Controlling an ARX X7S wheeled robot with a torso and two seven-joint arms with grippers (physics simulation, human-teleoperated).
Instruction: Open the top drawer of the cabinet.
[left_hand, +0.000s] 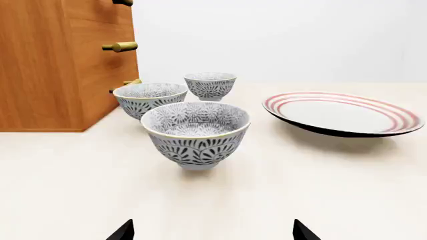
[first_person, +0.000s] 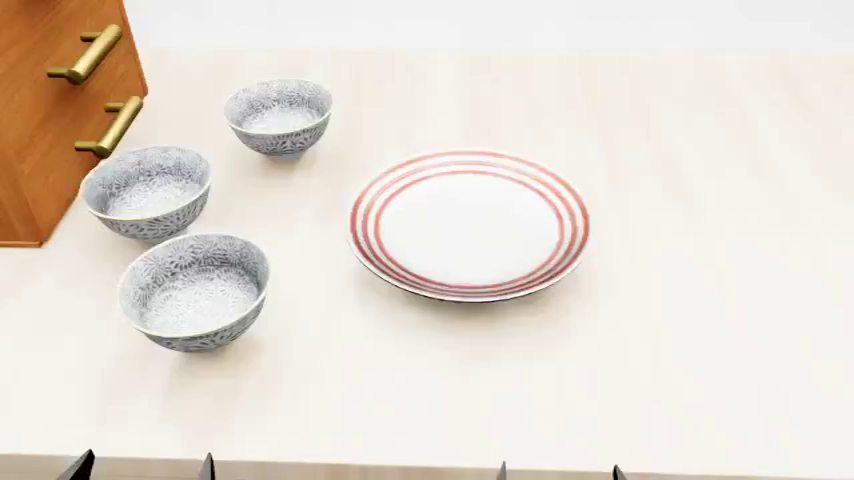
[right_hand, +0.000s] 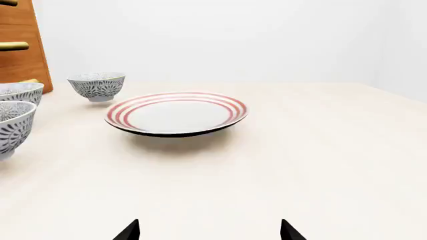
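While both pincers sit low at the near table edge, the reach has not begun. The cabinet (first_person: 47, 110) stands far ahead and left of the left pincer (first_person: 140, 468), whose tips are spread wide. Its top drawer (first_person: 60, 30) looks shut. I'd say that arm must pass over three bowls, the nearest (first_person: 195, 291) right ahead of it, to hook the top brass handle (first_person: 86, 54). One plate (first_person: 469, 224) lies ahead of the right pincer (first_person: 558, 472), also wide.

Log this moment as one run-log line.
stage: start | top drawer: shut | cabinet: untouched | left gripper: open, empty | right gripper: open, empty | three bowls, plate: on table
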